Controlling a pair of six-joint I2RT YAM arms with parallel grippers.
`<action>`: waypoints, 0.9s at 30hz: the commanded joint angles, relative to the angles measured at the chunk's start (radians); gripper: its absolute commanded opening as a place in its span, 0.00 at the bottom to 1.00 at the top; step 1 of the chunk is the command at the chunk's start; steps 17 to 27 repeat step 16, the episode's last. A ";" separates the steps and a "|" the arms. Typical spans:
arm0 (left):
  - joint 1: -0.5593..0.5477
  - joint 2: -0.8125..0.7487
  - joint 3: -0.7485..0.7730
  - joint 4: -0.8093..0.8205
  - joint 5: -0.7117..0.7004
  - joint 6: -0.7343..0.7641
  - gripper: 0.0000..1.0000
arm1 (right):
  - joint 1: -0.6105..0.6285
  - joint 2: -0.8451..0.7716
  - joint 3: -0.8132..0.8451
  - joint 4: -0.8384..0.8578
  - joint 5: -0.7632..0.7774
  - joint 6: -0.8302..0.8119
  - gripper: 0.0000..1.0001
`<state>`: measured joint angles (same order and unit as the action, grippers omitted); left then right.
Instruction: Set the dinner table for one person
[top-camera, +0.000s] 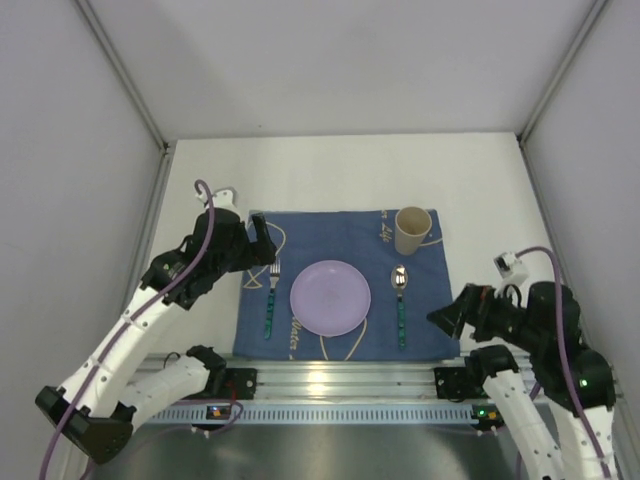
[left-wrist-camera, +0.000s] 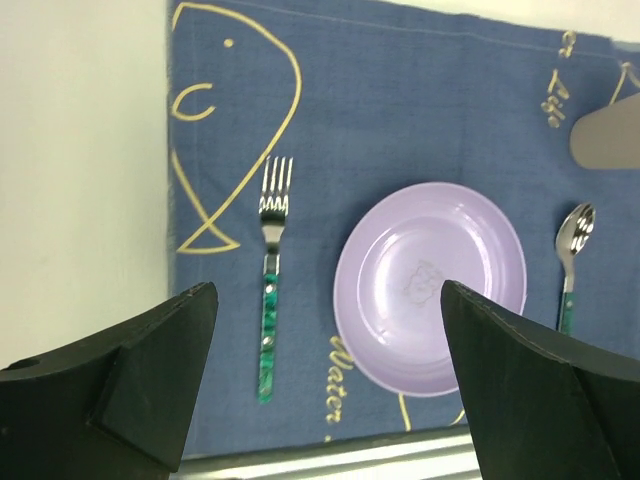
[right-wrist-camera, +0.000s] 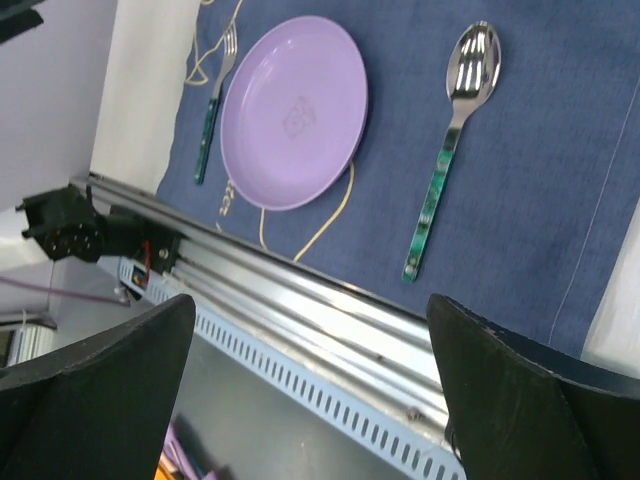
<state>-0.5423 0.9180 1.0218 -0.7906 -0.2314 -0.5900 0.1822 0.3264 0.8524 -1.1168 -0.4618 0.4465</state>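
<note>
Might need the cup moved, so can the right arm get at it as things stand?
Probably yes: the right hand is open and empty, and nothing stands between it and the cup.

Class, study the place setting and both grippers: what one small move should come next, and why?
Probably pull the left gripper and right gripper back from the blue mat. Both are open and hold nothing, while the fork, plate and spoon lie in a row on it and the cup stands at its far right corner, so the setting looks done.
</note>
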 joint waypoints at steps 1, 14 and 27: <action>-0.002 -0.025 0.069 -0.157 -0.034 0.038 0.99 | 0.026 -0.113 0.074 -0.168 -0.031 0.040 1.00; -0.002 -0.205 0.104 -0.366 -0.040 -0.154 0.98 | 0.066 -0.222 0.200 -0.281 -0.014 0.057 1.00; -0.002 -0.208 0.126 -0.393 -0.060 -0.151 0.99 | 0.071 -0.216 0.218 -0.299 0.024 0.058 1.00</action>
